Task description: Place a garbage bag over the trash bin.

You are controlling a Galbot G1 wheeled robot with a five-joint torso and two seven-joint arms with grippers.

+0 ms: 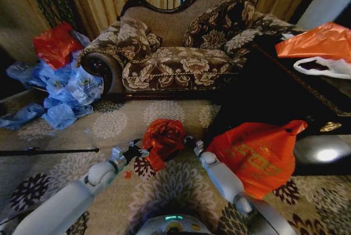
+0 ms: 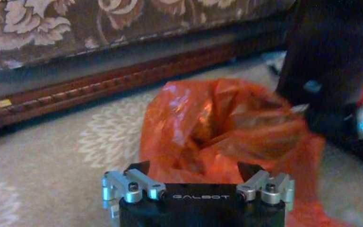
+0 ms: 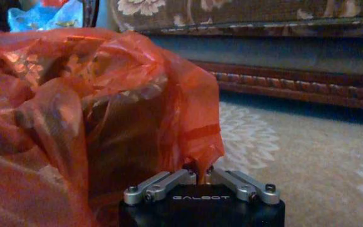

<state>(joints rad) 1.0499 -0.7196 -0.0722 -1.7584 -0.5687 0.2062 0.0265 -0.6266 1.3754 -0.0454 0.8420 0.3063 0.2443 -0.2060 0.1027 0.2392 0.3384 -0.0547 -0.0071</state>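
Note:
The red-orange garbage bag (image 1: 163,140) stands bunched on the patterned carpet in front of the sofa, between my two arms. My left gripper (image 1: 137,150) is at its left side. In the left wrist view its fingers (image 2: 137,169) are spread open with the crinkly garbage bag (image 2: 226,123) between them. My right gripper (image 1: 192,144) is at the bag's right side, shut on a thin edge of the garbage bag (image 3: 194,142). The trash bin is covered by the bag; only a dark shape (image 3: 121,142) shows through the plastic.
A larger printed orange bag (image 1: 258,155) lies right of my right arm, against a dark low table (image 1: 274,98). The sofa (image 1: 181,54) stands just behind. Blue bags (image 1: 66,89) and a red bag (image 1: 55,44) are piled at the left. A black rod (image 1: 49,151) lies on the carpet.

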